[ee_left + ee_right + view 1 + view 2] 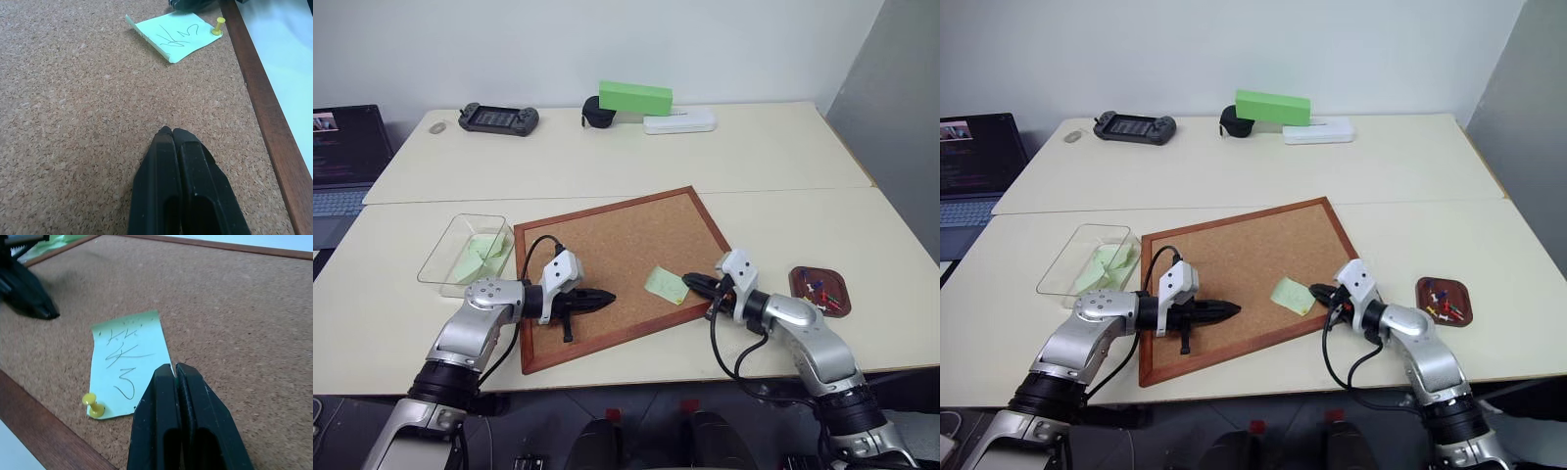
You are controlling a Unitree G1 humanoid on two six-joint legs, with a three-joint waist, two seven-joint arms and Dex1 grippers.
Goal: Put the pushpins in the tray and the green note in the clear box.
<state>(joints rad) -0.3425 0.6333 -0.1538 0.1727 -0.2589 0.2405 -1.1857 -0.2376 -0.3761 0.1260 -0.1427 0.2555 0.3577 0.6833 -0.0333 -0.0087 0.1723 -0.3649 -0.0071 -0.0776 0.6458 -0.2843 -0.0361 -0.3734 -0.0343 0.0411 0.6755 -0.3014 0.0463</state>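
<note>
The green note (667, 284) lies flat on the corkboard (607, 240), with a yellow pushpin (93, 405) stuck in one corner. My right gripper (173, 369) is shut, its tips over the note's other near corner; whether paper is pinched I cannot tell. My left gripper (607, 296) is shut and empty, low over the cork a short way left of the note. The clear box (438, 250) stands left of the board with pale-green notes (480, 257) inside. To the right, the tray (795, 284) holds red and blue pushpins (819, 291).
Along the back of the far table sit a game controller (498, 118), a black object (597, 113), a bright green block (634, 97) and a white case (679, 122). A laptop (342, 157) stands at the far left.
</note>
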